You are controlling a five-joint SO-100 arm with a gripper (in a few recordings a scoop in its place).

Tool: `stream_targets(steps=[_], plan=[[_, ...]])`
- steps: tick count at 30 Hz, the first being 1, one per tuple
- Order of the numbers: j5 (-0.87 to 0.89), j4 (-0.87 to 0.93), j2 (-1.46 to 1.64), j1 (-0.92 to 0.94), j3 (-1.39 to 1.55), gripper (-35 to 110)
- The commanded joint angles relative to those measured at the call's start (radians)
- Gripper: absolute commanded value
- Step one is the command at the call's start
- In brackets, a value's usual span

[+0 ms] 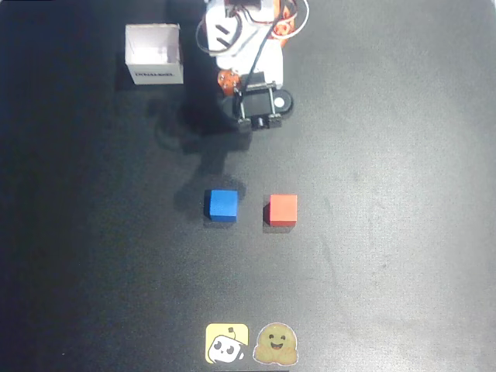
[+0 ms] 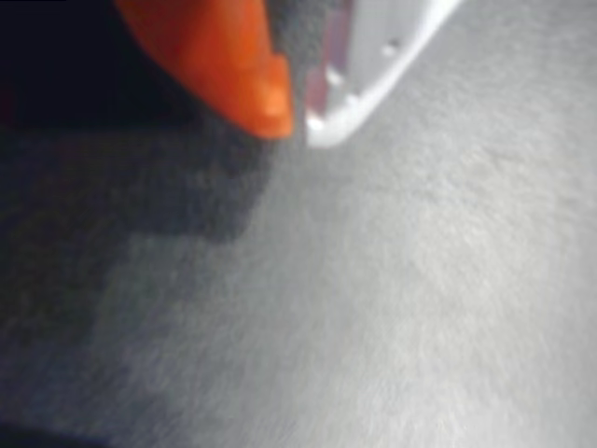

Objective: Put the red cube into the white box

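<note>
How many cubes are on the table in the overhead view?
2: the blue cube at the centre, the red cube beside it on the right, apart. None looks hidden.

From above I see the red cube [image 1: 280, 210] on the dark table [image 1: 387, 194]. The blue cube [image 1: 222, 205] lies just beside it, to its left, not touching. The white box [image 1: 154, 53] stands far up-left of the red cube. My arm [image 1: 252, 70] sits above the red cube, well apart. Two stickers [image 1: 251, 344] lie below it.
</note>
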Motion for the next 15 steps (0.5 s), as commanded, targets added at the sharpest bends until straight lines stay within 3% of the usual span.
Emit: stream_targets(steps=[1, 15], plan=[[0.005, -0.008, -0.298, -0.02, -0.249, 0], [0.17, -0.092, -1.043, -0.15, -0.756, 0]])
